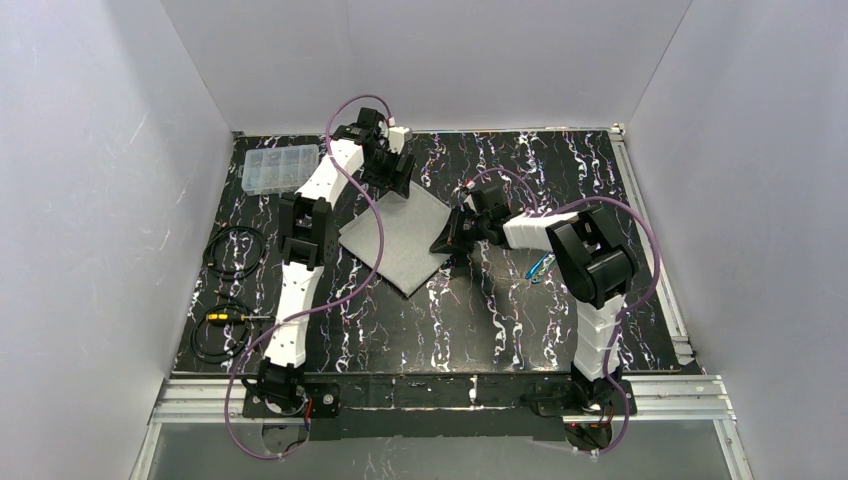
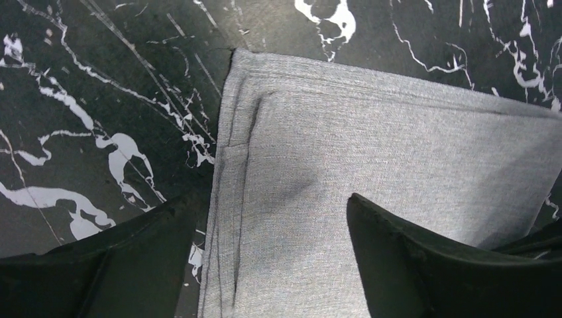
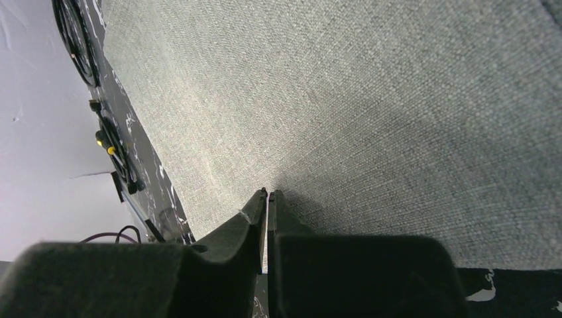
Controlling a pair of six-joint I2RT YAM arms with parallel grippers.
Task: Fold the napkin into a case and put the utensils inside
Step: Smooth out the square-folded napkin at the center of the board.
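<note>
Napkin lay flat mid-counter, one edge layered. Right fingers pinched narrow on its right edge, likely readying a fold. Left fingers spread wide over far corner, holding nothing. Utensils waited right of cloth.

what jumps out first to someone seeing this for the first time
A grey napkin lies like a diamond in the middle of the black marbled table. The left end effector stands open over its far corner, and the right end effector pinches its right corner. A blue utensil lies on the table just to the right.
</note>
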